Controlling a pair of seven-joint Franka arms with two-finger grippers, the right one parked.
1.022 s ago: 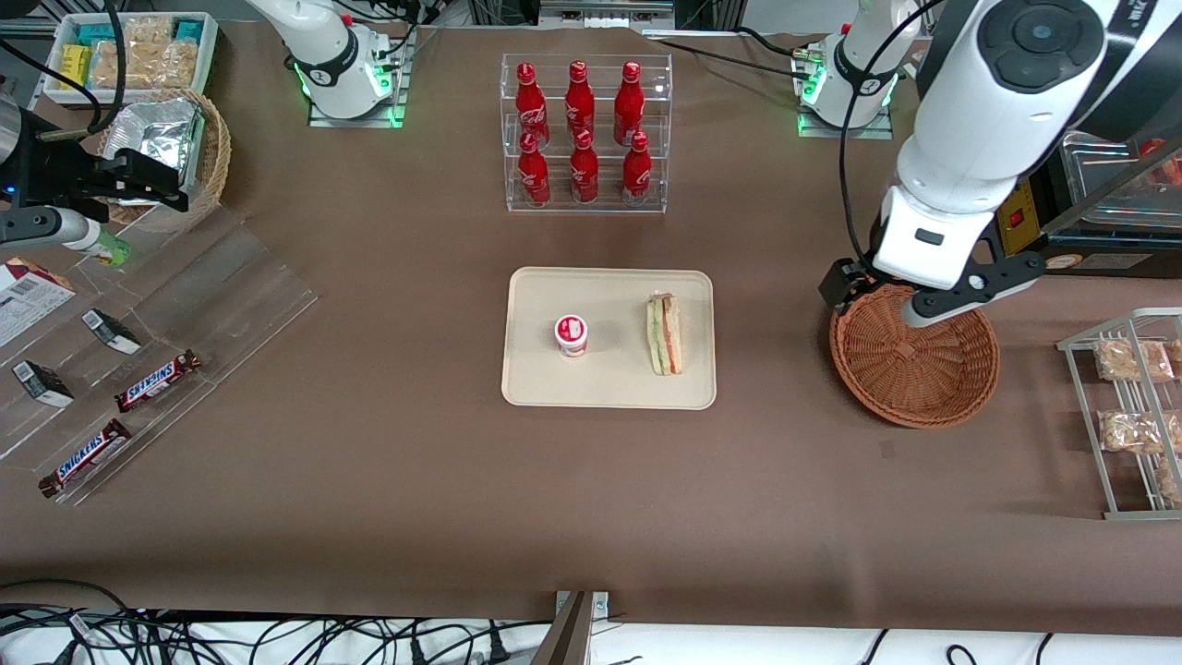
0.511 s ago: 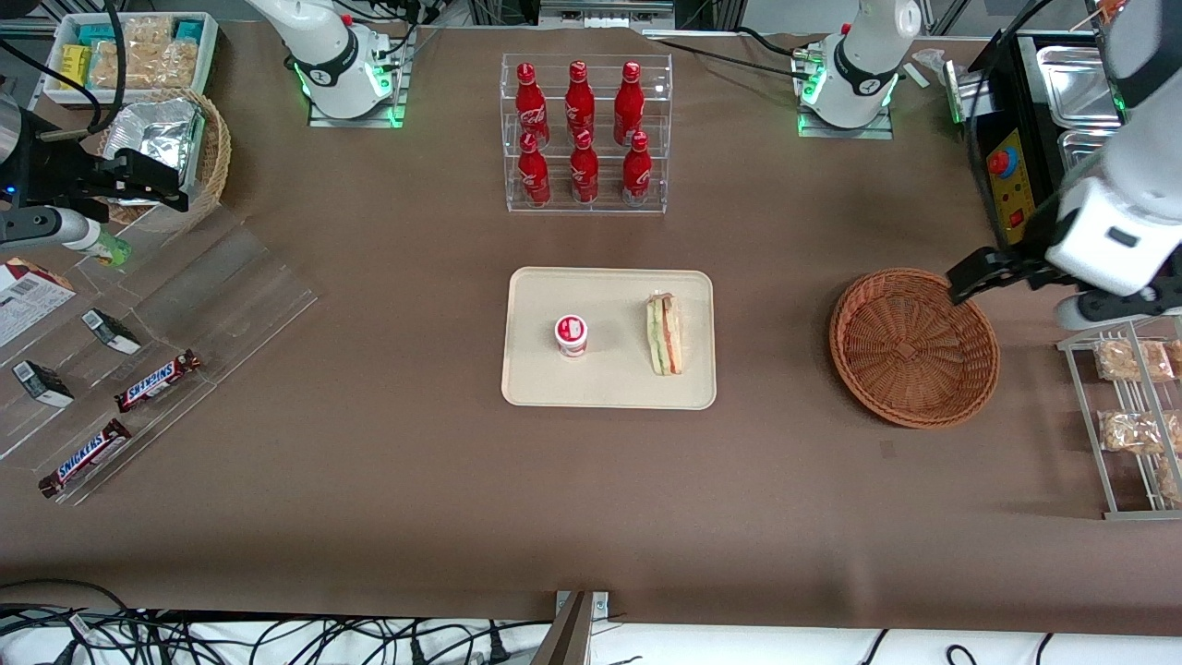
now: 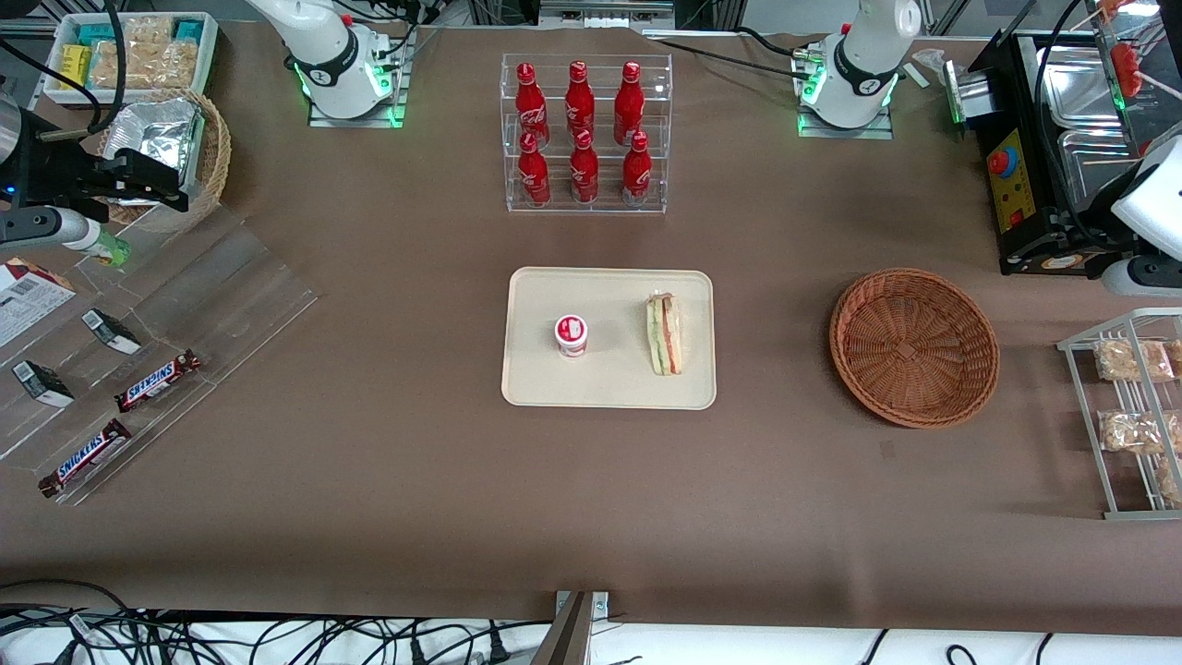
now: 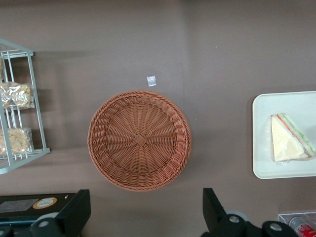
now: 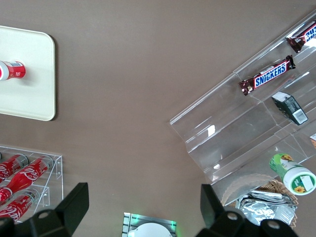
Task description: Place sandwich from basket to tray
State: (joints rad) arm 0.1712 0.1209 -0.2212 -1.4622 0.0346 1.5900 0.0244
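The sandwich (image 3: pixel 664 333) lies on the tray (image 3: pixel 609 388) at mid-table, beside a small cup (image 3: pixel 571 334); the basket (image 3: pixel 914 346) is empty. The end effector (image 4: pixel 143 217) hangs high above the basket near the working arm's table edge, fingers spread and holding nothing. Little looks risky now: the main hazard would be the arm snagging the snack rack (image 3: pixel 1131 416) or the metal trays (image 3: pixel 1080 120) nearby.

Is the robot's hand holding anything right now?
No, nothing. The gripper is open and empty, high above the empty basket. The sandwich already lies on the tray.
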